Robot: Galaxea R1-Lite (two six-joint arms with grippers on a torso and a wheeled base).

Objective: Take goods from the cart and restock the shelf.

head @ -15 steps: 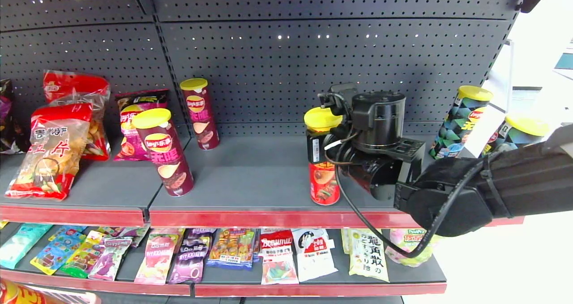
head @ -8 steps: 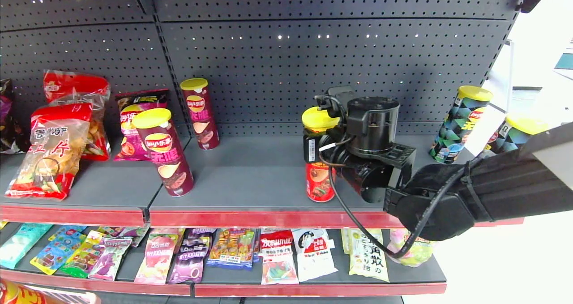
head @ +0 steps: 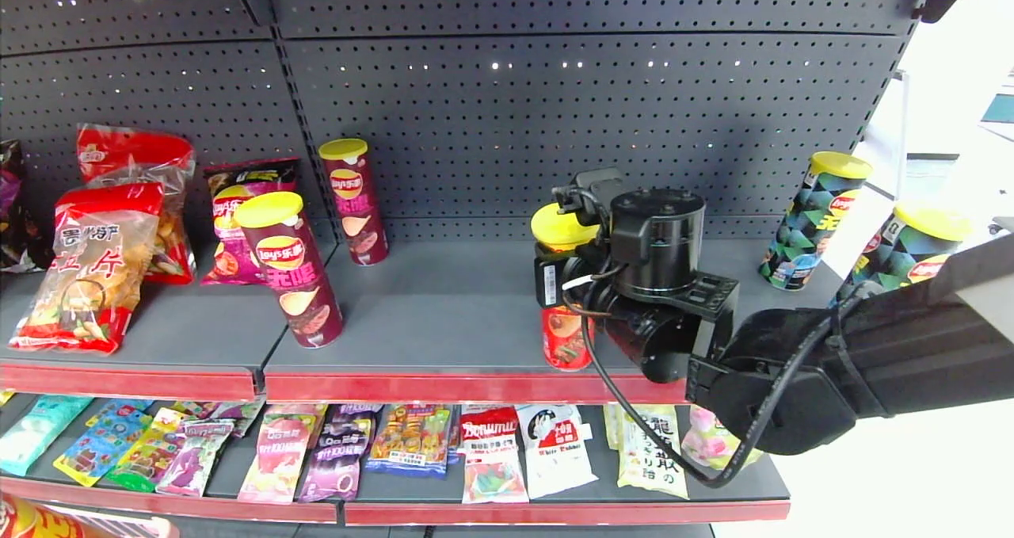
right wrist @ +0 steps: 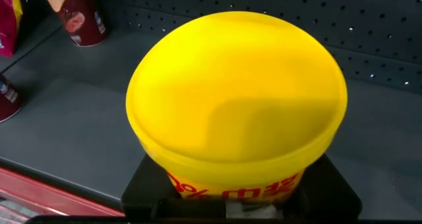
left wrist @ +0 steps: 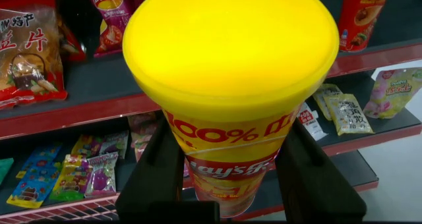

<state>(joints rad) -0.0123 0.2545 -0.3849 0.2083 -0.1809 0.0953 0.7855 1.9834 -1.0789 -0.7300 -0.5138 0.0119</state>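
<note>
My right gripper [head: 554, 284] is shut on a red chip can with a yellow lid [head: 558, 225], held upright at the front edge of the upper shelf [head: 444, 300]. The can's base [head: 561, 340] is at shelf level; I cannot tell if it touches. The right wrist view looks down on that lid [right wrist: 237, 99], with the right gripper [right wrist: 237, 194] clamped below it. My left gripper [left wrist: 231, 178] is shut on a second red can with a yellow lid [left wrist: 231, 59], held in front of the shelves.
Two maroon cans [head: 289, 265] [head: 354, 197] stand on the shelf's left-middle, with snack bags [head: 95, 261] further left. Two dark patterned cans [head: 816, 217] [head: 911, 241] stand at the far right. Flat packets [head: 491, 451] fill the lower shelf. Bare shelf lies between the maroon cans and the held can.
The right gripper has carried its red can slightly left, then lower toward the shelf's front edge. The other goods have not moved.
</note>
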